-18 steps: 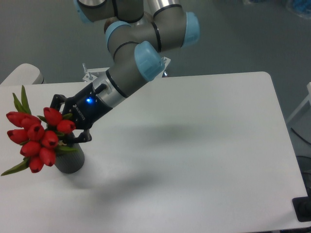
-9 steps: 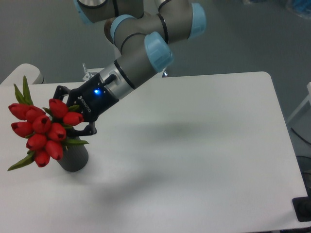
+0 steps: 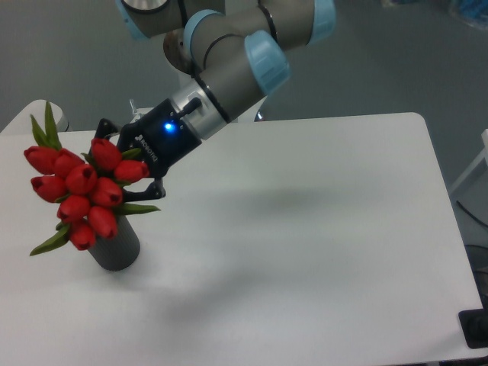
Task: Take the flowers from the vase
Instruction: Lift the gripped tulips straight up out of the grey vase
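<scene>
Camera view, from above and in front: white table [image 3: 320, 229] filling most of the picture, grey floor [image 3: 366, 61] beyond its far edge.

Near the table's front left corner, the vase [image 3: 116, 245]: a dark cylinder, upright, its base on the white top, its upper part hidden behind the blooms.

Above and slightly left of the vase, the flowers [image 3: 82, 192]: a tight bunch of red tulip buds with narrow green leaves, two leaves pointing up at the far left of the bunch, one poking down and left of the vase, one pointing right. Stems not visible; whether they are clear of the hole or lodged in it cannot be told, since the buds cover the vase's mouth.

Up and right of the vase, the gripper [image 3: 131, 169]: black fingers [image 3: 155, 188] on either side of the right edge of the bunch, closed in around it just under the buds, apparently clasping the bunch there; the actual contact is masked by buds and leaves. A blue light glowing on the gripper body, further up and right from the vase.

Further up and right again, the arm [image 3: 229, 65]: grey links with pale blue caps, slanting away from the vase toward the top of the picture.

At the far left, behind the vase, a rounded white object [image 3: 23, 118], cut off by the edge
</scene>
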{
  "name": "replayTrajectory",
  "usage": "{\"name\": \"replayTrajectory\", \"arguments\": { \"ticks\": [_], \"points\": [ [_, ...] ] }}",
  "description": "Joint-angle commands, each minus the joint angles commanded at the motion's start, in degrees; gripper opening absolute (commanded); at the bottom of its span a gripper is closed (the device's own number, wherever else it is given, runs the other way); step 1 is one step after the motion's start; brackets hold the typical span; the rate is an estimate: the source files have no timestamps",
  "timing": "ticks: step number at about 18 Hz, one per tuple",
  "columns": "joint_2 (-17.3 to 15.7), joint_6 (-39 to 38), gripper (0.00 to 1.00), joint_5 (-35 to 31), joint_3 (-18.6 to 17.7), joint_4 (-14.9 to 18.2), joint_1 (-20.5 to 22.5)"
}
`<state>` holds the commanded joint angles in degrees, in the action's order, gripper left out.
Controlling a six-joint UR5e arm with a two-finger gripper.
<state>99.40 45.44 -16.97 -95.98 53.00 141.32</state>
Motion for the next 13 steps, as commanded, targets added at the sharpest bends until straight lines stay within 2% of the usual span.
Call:
{"name": "replayTrajectory", "arguments": {
  "ticks": [8, 13],
  "points": [
    [0.0, 0.78, 0.0, 0.8, 2.02, -0.79, 4.84],
    [0.79, 5.61, 0.01, -2.0, 4.39, -1.05, 7.13]
  ]
}}
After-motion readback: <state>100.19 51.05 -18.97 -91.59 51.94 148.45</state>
